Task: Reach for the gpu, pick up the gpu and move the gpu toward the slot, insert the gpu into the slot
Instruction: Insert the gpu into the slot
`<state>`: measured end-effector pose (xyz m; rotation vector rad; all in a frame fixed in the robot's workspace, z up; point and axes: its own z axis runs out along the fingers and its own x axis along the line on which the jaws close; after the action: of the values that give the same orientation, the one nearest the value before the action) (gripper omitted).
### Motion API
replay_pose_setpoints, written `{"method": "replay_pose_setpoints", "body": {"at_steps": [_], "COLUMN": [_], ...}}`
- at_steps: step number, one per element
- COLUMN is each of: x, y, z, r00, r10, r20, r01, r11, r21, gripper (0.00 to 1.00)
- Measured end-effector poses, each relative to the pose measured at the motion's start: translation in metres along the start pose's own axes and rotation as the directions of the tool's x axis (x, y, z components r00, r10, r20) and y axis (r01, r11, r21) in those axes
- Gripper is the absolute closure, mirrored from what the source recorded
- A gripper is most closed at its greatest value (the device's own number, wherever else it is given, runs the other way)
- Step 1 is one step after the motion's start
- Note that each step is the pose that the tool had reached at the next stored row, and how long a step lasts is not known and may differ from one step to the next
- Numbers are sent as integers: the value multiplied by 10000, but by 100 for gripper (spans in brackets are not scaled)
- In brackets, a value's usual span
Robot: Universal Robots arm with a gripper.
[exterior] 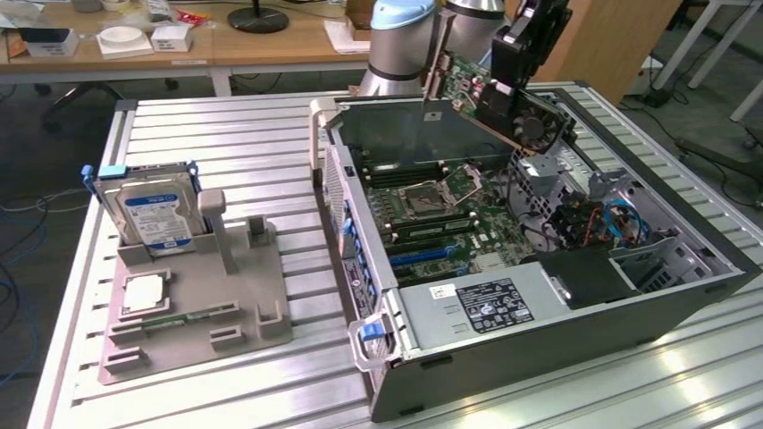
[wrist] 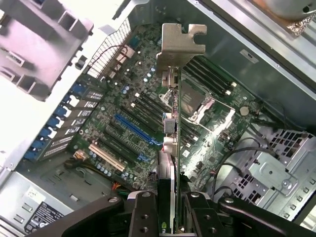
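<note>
We have the gpu (exterior: 483, 100) in the end effector (exterior: 515, 85), jaws narrow and clamped on the card. In the wrist view the fingers (wrist: 144, 217) sit on either side of its edge.

The card hangs over the open top of the case (exterior: 667, 295), near the case's far wall. It is clear of the motherboard (exterior: 477, 210) inside and touches nothing.

Long axis: the card runs away from the end effector, tilted, with the silver bracket (wrist: 180, 45) at the far end. In the exterior view that end points toward the exterior view's left.

We read the long blue slot (wrist: 137, 132) on the case's motherboard as the likely target, though we can't confirm which slot it is. It lies below the card and well apart from it, nearer the case's bracket-side wall.

In the wrist view the card's edge line crosses the blue slot at an angle instead of running along it. Our judgement: the card is not lined up and not seated.

The case rests on the slatted surface (exterior: 238, 152).
</note>
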<state>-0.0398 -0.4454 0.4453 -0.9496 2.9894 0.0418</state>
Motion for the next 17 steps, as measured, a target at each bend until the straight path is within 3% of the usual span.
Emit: {"method": "replay_pose_setpoints", "body": {"at_steps": [11, 17], "x": [6, 7], "y": [-6, -6], "z": [-1, -1], "r00": [9961, 9866], "r10": [-886, -1630], "r20": [-22, -39], "r01": [886, 1630], "r11": [9961, 9866], "r21": [-11, -23], "gripper": [74, 74]}}
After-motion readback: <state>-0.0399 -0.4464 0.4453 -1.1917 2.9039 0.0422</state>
